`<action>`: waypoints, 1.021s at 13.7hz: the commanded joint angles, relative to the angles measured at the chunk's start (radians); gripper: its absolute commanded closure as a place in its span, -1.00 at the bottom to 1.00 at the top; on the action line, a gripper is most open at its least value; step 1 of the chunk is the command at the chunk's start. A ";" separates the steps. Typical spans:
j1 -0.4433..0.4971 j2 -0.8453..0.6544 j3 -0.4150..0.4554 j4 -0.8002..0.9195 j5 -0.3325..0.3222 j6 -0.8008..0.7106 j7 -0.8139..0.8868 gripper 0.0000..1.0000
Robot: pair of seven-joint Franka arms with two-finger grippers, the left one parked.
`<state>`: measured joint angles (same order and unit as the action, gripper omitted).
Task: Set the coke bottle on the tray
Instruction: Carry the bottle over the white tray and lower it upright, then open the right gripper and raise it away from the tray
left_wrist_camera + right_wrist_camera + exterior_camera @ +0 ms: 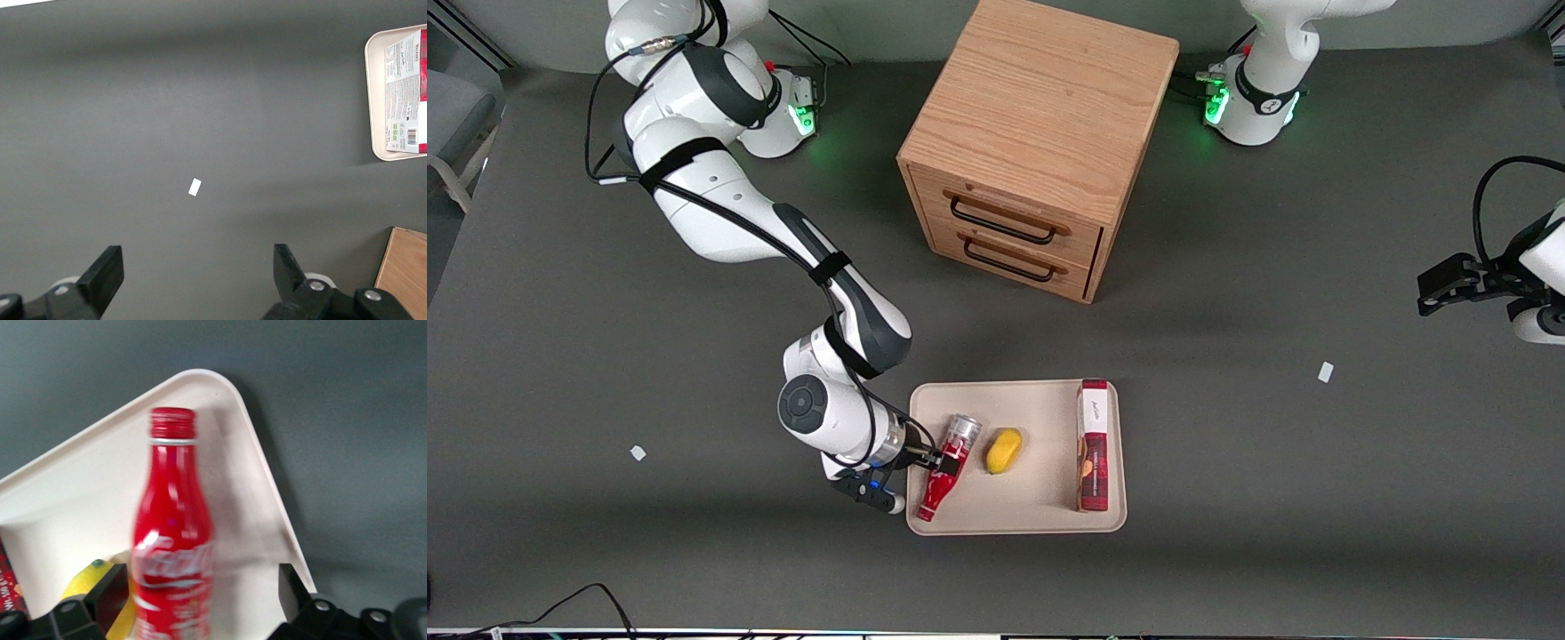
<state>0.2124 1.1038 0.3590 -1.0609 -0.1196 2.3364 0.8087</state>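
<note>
The coke bottle point(949, 466) lay tilted on the tray point(1040, 409), at the tray's end toward the working arm. Its long axis ran at a slant: the red cap pointed toward the front camera and the tray's near corner, the silvery-grey flat base pointed away, toward the wooden drawer cabinet point(1032, 142). It was a slim red bottle with white lettering across the body and a tapered neck, seen blurred in the right wrist view point(172, 540).

The end effector point(943, 460) sat at the bottle's mid-body, over the tray's edge. In the right wrist view its fingers point(110, 593) stood spread well apart, one on each side of the bottle, not pressing it.

Just beside the bottle lay a yellow lemon-like fruit point(1003, 451). A red-and-white box point(1093, 444) stood along the tray's end toward the parked arm. The tray rested on the dark grey tabletop point(1272, 462).
</note>
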 commanded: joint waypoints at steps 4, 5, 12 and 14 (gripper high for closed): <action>-0.005 -0.099 -0.009 -0.069 -0.064 -0.066 0.030 -1.00; -0.008 -0.154 -0.009 -0.076 -0.065 -0.141 0.030 -1.00; -0.105 -0.611 -0.011 -0.074 -0.055 -0.720 -0.016 -1.00; -0.152 -0.729 -0.014 -0.073 -0.039 -0.871 -0.069 -1.00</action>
<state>0.1022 0.5078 0.3549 -1.0600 -0.1659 1.5597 0.7950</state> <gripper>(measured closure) 0.000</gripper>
